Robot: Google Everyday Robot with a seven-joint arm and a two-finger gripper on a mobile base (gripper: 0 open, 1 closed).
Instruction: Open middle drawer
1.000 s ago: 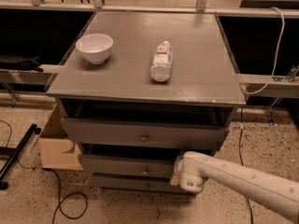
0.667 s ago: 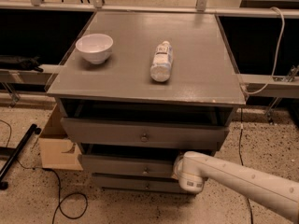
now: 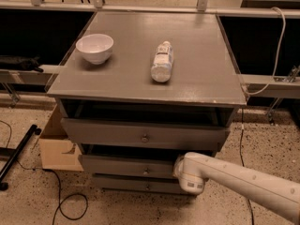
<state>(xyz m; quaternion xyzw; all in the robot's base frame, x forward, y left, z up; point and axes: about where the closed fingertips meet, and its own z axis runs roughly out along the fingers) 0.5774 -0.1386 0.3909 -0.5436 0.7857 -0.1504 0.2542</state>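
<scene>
Gripper [image 3: 183, 171] just right of the knob [image 3: 146, 171] on the middle drawer [image 3: 112, 164]; can't tell its grip state.
Close on the drawer front's top edge, then pull straight out.

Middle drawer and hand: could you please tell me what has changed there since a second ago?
Can't tell whether the gripper's fingers have moved. The hand stays at the right end of the middle drawer front, and the drawer has not shifted. The bowl and bottle lie as before.

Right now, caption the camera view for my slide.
The gripper at the right end of the middle drawer front; white bowl and sideways bottle on the cabinet top.
</scene>
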